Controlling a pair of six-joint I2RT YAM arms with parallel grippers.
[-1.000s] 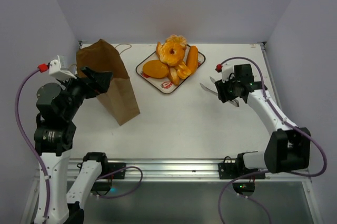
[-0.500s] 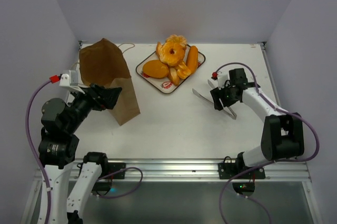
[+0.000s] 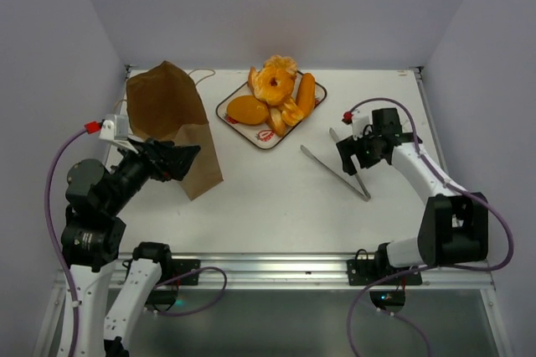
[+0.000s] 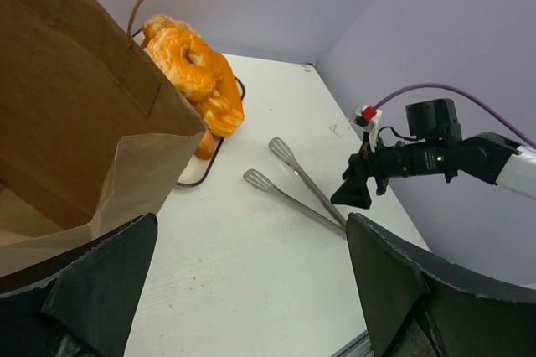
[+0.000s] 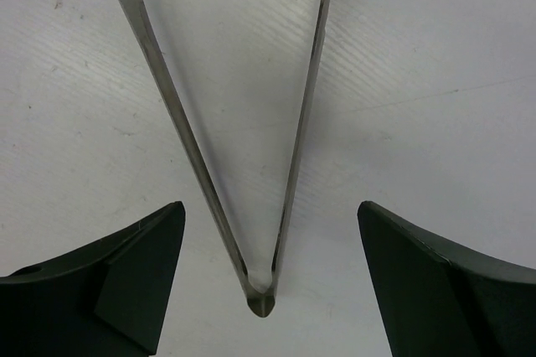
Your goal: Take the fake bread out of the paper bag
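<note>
The brown paper bag (image 3: 172, 122) stands at the left of the table, its mouth open toward my left gripper (image 3: 186, 158). In the left wrist view the bag (image 4: 75, 114) fills the left side; the part of its inside that shows holds no bread. The left gripper (image 4: 251, 290) is open and empty, in front of the bag. The glossy orange fake bread (image 3: 275, 97) is piled on a tray and also shows in the left wrist view (image 4: 197, 72). My right gripper (image 3: 353, 160) is open and empty over the hinge end of metal tongs (image 5: 261, 294).
The white printed tray (image 3: 237, 118) sits at the back middle under the bread. The metal tongs (image 3: 335, 171) lie flat on the table between the tray and the right arm, also in the left wrist view (image 4: 293, 185). Walls close the table on three sides.
My right gripper lowered the tongs onto the table and let them go; it is now open. My left arm drew back toward the near side, away from the bag's top.
</note>
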